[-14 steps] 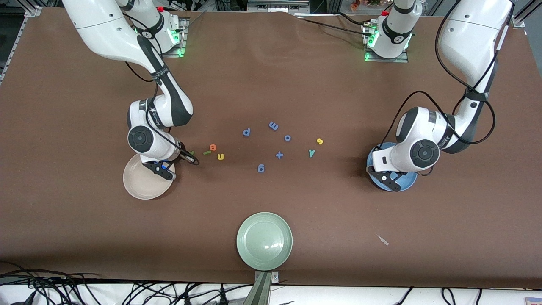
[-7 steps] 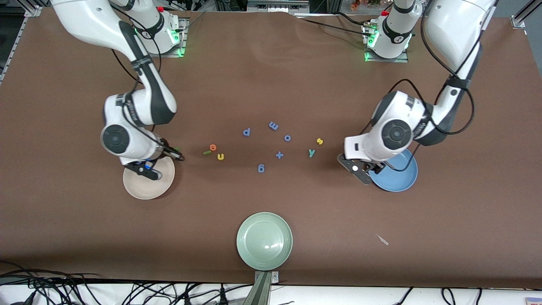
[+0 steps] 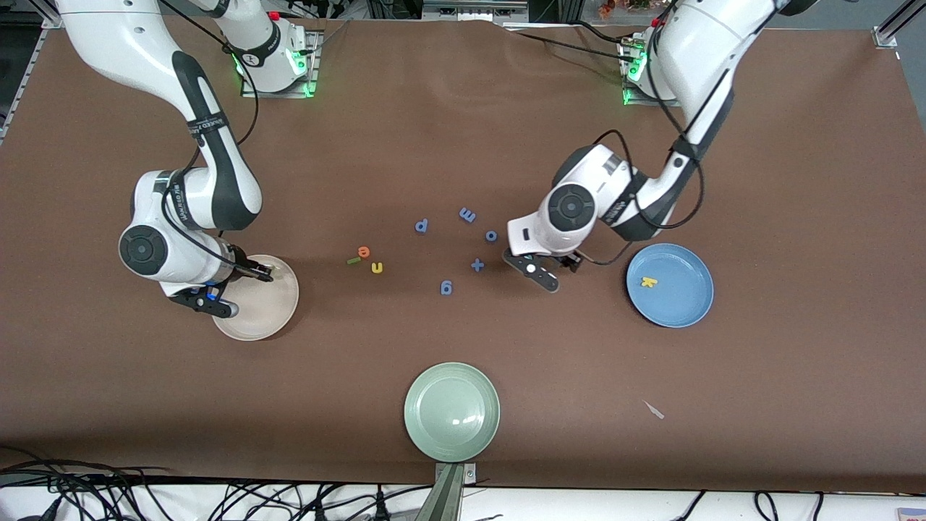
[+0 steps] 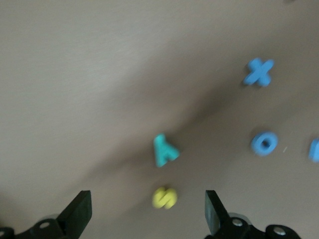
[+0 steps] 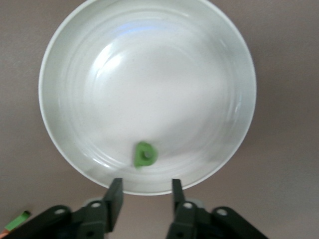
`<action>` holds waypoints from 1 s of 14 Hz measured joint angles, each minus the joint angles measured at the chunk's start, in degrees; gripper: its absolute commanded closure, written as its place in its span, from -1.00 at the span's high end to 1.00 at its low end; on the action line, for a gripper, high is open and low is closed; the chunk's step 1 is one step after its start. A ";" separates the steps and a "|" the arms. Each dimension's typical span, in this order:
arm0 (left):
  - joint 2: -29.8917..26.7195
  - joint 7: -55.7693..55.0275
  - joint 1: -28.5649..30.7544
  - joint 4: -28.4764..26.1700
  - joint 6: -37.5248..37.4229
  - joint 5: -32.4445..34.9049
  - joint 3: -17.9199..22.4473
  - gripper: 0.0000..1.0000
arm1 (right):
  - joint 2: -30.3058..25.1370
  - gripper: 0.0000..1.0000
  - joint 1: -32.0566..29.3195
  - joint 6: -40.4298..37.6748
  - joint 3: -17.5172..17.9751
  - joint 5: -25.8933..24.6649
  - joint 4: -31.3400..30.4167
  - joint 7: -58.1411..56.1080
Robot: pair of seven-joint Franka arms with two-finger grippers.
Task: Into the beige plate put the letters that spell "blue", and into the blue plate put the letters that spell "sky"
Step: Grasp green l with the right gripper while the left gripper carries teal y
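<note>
A brown counter (image 3: pixel 463 145) carries scattered foam letters and three plates. The left hand (image 4: pixel 144 219) hangs over the y (image 4: pixel 163 149) and the s (image 4: pixel 164 197) with its fingers (image 4: pixel 79 211) spread wide and holding nothing, so it seems set to come down on one of them. Open counter lies all round these two, with the blue plus sign (image 4: pixel 258 71) and blue o (image 4: pixel 263 143) a little way off. The blue plate (image 3: pixel 680 307), toward the left arm's end, already holds the k (image 3: pixel 649 282).

The right hand (image 5: pixel 143 199) sits over the rim of the beige plate (image 5: pixel 75 45), its fingers (image 5: pixel 113 196) partly open and empty; the dark green b (image 5: pixel 145 154) lies loose inside the plate, near that rim, apparently just let go. The e (image 3: pixel 364 252), l (image 3: pixel 354 260) and u (image 3: pixel 376 268) lie close together on bare counter near this plate, so picking one cleanly may nudge its neighbours. The sage green plate (image 3: pixel 451 411) sits apart, nearest the camera.
</note>
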 measured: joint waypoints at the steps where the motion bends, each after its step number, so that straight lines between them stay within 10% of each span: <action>1: 1.34 -2.29 -0.70 0.02 1.72 0.00 0.08 1.00 | -0.03 0.05 0.22 0.01 0.22 0.01 0.04 0.61; 3: 4.22 -5.24 -1.50 0.02 5.28 0.42 0.32 0.95 | -0.04 0.05 0.46 0.06 1.48 0.10 0.16 4.02; 8: 6.30 -7.46 -1.64 0.50 6.64 5.78 0.52 -0.83 | 0.75 0.05 1.81 3.09 9.29 0.21 0.14 21.26; 14: 5.84 -9.03 -1.38 1.79 3.40 5.85 0.60 -1.00 | 4.16 0.05 8.07 8.65 10.38 0.21 -0.41 32.25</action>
